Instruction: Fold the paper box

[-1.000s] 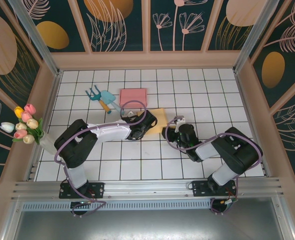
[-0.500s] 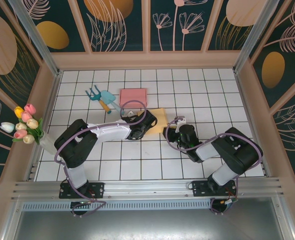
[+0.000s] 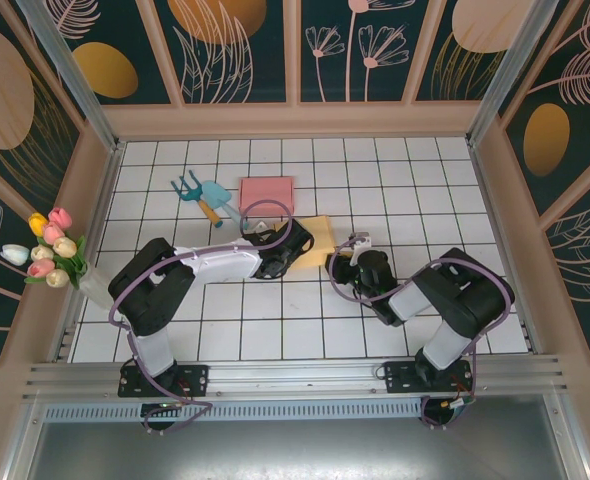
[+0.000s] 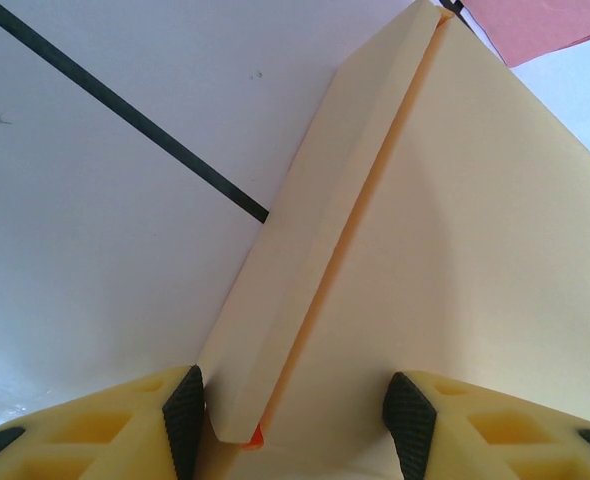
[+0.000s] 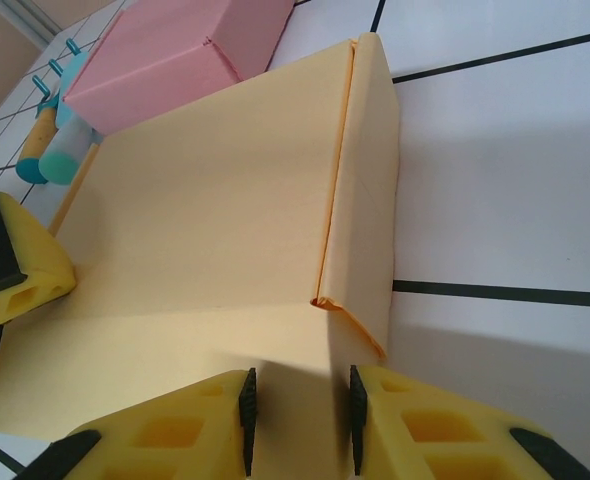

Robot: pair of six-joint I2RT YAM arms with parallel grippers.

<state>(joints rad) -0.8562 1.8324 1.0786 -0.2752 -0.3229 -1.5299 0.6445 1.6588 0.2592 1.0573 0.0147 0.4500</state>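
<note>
A flat yellow paper box (image 3: 317,236) is lying on the worktop (image 3: 425,190) between the arms, near a pink box (image 3: 266,191). The left hand (image 4: 297,415) is standing apart, straddling a folded flap (image 4: 285,250). The right hand (image 5: 301,412) is sitting narrow over the near edge, grip unclear. Thin and light, the card is likely creasing and sliding easily, so flap edges beside the creases look the best hold.

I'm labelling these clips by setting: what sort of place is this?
Probably a staged robot test booth: white gridded table, flower-patterned walls, and a metal rail along the near edge.
</note>
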